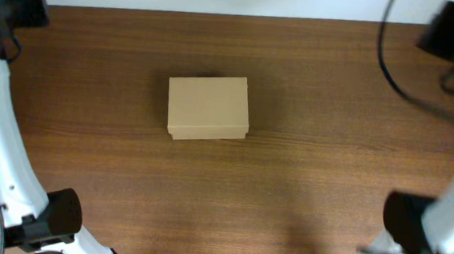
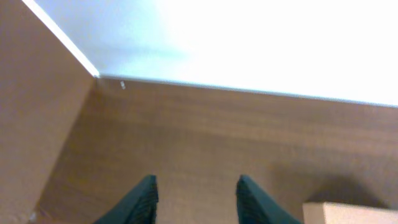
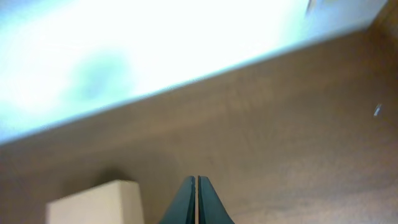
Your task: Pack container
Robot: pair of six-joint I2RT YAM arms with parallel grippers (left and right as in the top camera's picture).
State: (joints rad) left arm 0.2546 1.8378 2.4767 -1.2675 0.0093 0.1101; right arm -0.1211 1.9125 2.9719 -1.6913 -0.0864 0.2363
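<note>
Wooden table (image 1: 328, 174) bearing the container (image 1: 208, 107) at its centre, lid apparently shut flat, placed between my two arms, presumably so either can reach it. My left gripper (image 2: 196, 186) has its fingers spread and grasps nothing; my right gripper (image 3: 196, 186) has its fingers pressed together, empty, both well apart from the box.

Overhead downward; wrists high; common container (image 1: 208, 108).

Container (image 1: 208, 107) is tan, table (image 1: 312, 173) brown wood-grain, fingers (image 2: 140, 202) apparently dark green.

Blurred wrist views, overexposed white background
</note>
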